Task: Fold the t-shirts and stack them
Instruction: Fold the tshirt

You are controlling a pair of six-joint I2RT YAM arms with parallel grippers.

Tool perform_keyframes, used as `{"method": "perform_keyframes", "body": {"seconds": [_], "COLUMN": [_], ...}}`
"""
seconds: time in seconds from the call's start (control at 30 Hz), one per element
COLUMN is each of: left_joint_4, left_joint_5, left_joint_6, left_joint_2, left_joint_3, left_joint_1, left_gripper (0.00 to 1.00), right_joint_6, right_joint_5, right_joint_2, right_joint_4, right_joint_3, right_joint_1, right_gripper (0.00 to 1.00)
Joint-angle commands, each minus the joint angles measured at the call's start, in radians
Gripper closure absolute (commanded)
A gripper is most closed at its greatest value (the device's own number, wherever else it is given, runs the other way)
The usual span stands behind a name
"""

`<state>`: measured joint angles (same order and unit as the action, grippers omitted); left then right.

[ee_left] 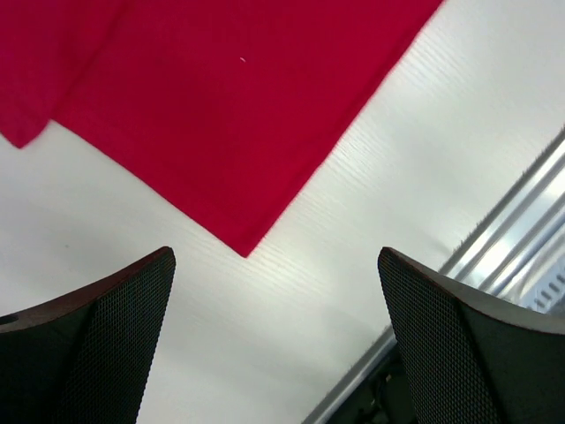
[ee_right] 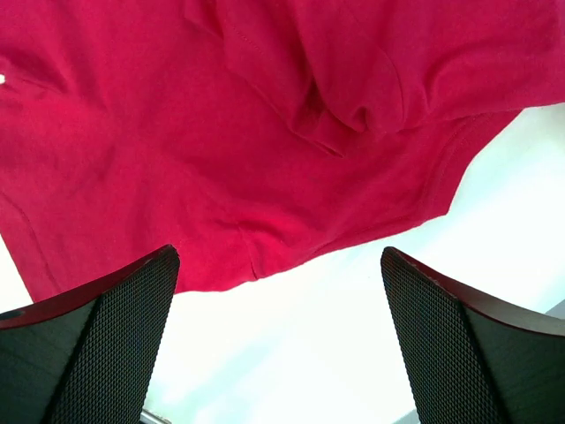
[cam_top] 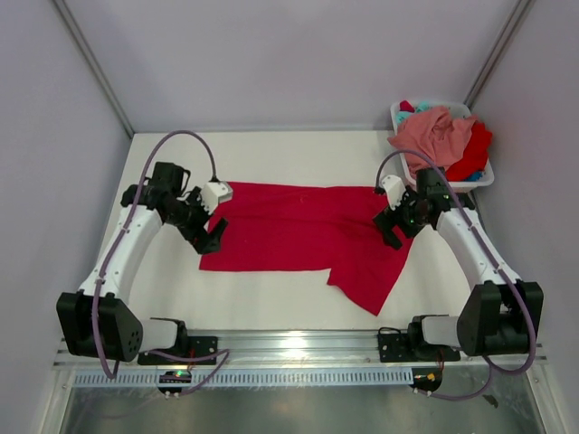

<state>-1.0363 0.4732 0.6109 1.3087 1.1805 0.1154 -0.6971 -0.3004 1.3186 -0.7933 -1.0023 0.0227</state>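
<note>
Red cloth is stretching across the middle of the table: the red t-shirt is lying flat between the two arms, with an uneven flap trailing toward the near edge on the right side. The left claw is hovering over the shirt's left end, near its near-left corner, with its jaws gaping wide and gripping nothing. The right claw is hanging over the right end, where the cloth is bunching into creases, and it too is fully open and empty.

Folding of this shirt seems to be under way, not finished. The next move is probably calling for both claws to come down, pinch an edge each, and bring the stray flap over so the outline is squaring up.

At the far right corner the white basket is holding a heap: a pink shirt on top, another red garment under it, and some teal cloth peeking out behind.
</note>
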Motion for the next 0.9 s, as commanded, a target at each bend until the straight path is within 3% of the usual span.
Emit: {"method": "perform_keyframes", "body": {"seconds": [0.0,0.23,0.4,0.57,0.87], "left_joint_4": [-0.203,-0.225,-0.186,-0.085,0.148], "left_joint_5": [0.05,-0.065,-0.091,-0.228,-0.223], "left_joint_6": [0.2,0.26,0.277,0.247,0.112], "left_joint_2": [-0.011,0.015,0.081,0.176,0.187], "left_joint_3": [-0.012,-0.015,-0.018,-0.07,-0.122], "left_joint_1": [-0.003,-0.003,0.007,0.052,0.058], "left_gripper": [0.01,0.01,0.01,0.01,0.01], "right_joint_6": [-0.077,-0.153,-0.151,-0.153,-0.122], "right_joint_5": [-0.017,-0.091,-0.075,0.026,0.026], "right_joint_2": [-0.047,-0.108,-0.142,-0.119,-0.095], "right_joint_4": [-0.012,-0.142,-0.043,0.052,0.201], "right_joint_3": [0.011,0.014,0.092,0.174,0.248], "right_joint_1": [0.006,0.026,0.062,0.109,0.117], "right_gripper": [0.01,0.01,0.01,0.01,0.01]}}
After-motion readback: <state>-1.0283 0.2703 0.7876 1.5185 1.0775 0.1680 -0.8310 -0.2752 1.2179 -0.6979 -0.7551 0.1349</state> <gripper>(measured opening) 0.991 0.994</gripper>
